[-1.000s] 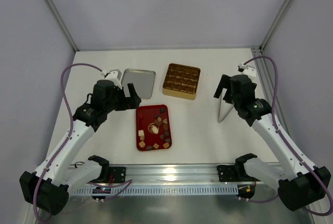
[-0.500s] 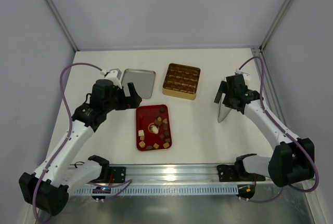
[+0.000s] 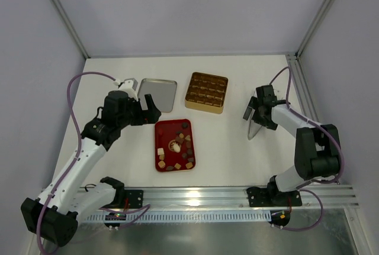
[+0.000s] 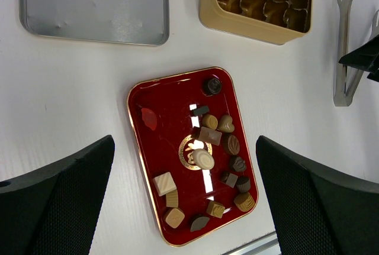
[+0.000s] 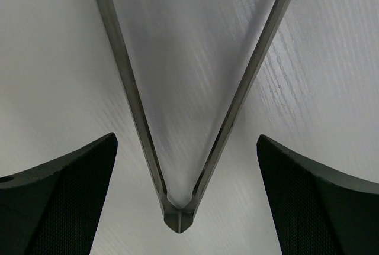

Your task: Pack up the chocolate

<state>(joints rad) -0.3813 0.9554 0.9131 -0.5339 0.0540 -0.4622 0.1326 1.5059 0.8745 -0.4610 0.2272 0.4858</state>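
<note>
The chocolate lies on a flat red tray: several dark lumps, tan cubes and one larger whitish round piece near the middle. My left gripper is open and empty, above the tray's far left; in the left wrist view its fingers straddle the tray. The gold tin with grid compartments stands behind the tray. My right gripper is open, low over metal tongs. In the right wrist view the tongs' hinge end lies between the fingers, untouched.
A silver lid lies flat to the left of the tin, also in the left wrist view. The tin and the tongs show there too. Enclosure walls ring the white table; a metal rail runs along the near edge.
The right arm has folded back and its gripper has come down closer over the tongs. The left arm, tray and chocolate have not moved.
</note>
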